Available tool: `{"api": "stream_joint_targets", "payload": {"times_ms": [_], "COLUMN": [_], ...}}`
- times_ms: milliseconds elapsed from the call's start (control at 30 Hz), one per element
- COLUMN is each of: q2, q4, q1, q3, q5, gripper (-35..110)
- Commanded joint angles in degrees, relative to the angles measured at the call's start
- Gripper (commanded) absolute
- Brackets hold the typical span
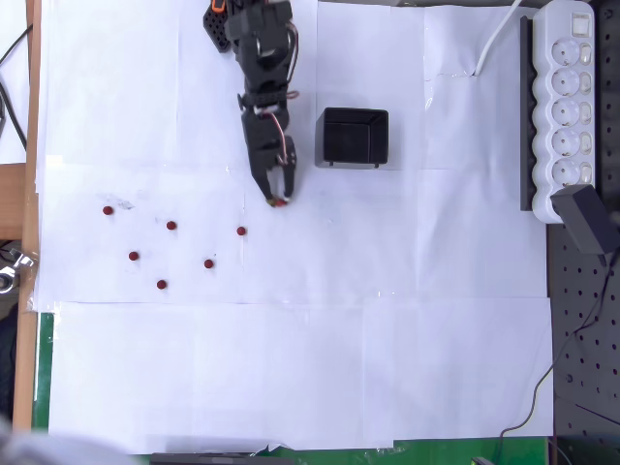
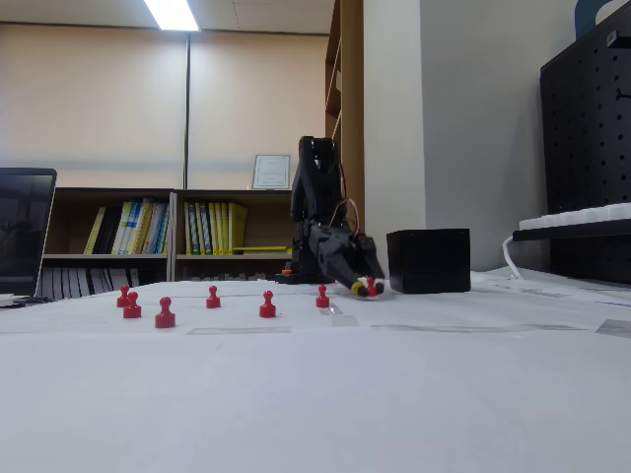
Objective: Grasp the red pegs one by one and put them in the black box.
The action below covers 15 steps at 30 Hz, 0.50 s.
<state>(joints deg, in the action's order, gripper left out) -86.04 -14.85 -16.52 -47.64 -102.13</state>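
The gripper is pinching what looks like a red peg low over the paper, apparently for carrying to the black box nearby; six pegs are waiting.

No text, label, brand or number can be read in either view. The book spines on the shelf and the framed sheet are too small to make out.

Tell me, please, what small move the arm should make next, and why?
Probably lift and swing toward the black box: the pincer sits low by the paper, seemingly shut on a red peg, while six red pegs remain standing on the paper.
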Motion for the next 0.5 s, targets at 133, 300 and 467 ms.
{"api": "stream_joint_targets", "payload": {"times_ms": [133, 300, 467], "q2": [9.49, 5.80, 4.39], "q4": [90.53, 113.29, 118.12], "q1": [-13.80, -22.24, -25.58], "q3": [-50.98, -68.03, -65.83], "q5": [-13.27, -14.85, -16.26], "gripper": [0, 0, 0]}}
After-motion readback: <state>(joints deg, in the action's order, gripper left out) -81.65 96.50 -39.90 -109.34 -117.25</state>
